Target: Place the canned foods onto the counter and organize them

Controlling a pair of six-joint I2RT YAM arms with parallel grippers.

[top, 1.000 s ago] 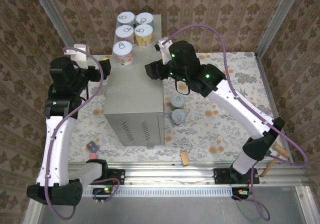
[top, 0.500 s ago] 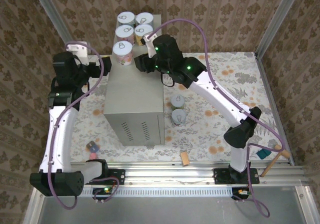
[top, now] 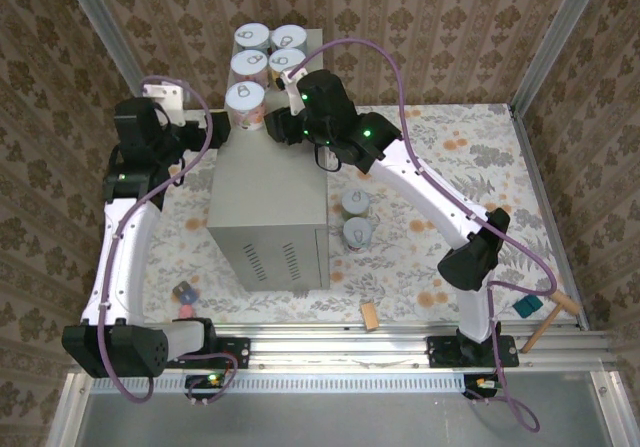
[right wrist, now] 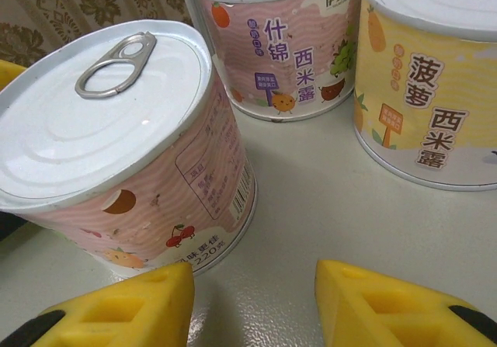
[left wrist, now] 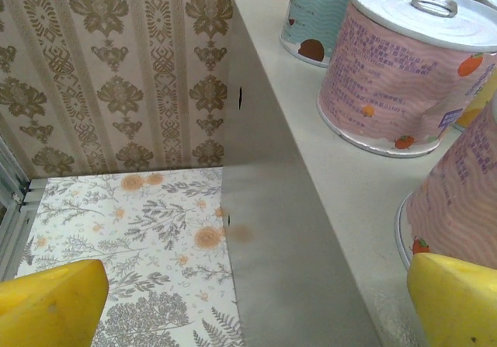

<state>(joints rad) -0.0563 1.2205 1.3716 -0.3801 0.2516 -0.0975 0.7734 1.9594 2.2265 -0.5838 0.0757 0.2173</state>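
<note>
Several canned foods stand in a cluster at the far end of the grey counter (top: 270,187); the nearest is a pink can (top: 246,102). Two more cans (top: 355,203) (top: 358,233) stand on the floral floor right of the counter. My right gripper (top: 278,127) hovers low over the counter top, just right of the pink can (right wrist: 132,168). Its yellow fingertips (right wrist: 124,308) stand apart with nothing between them, short of another pink can (right wrist: 276,44) and a yellow one (right wrist: 427,75). My left gripper (top: 212,127) (left wrist: 252,304) is open wide, straddling the counter's left edge (left wrist: 256,207) near a pink can (left wrist: 404,75).
Patterned walls close in on three sides. A metal rail (top: 340,347) runs along the front. Small loose items lie on the floral floor: a block (top: 184,292), a brown piece (top: 370,316), a teal piece (top: 527,308) and a wooden stick (top: 545,322).
My right arm has swung left and farther back over the counter top to the nearest pink can, its jaws narrowing. My left arm has shifted slightly farther back.
</note>
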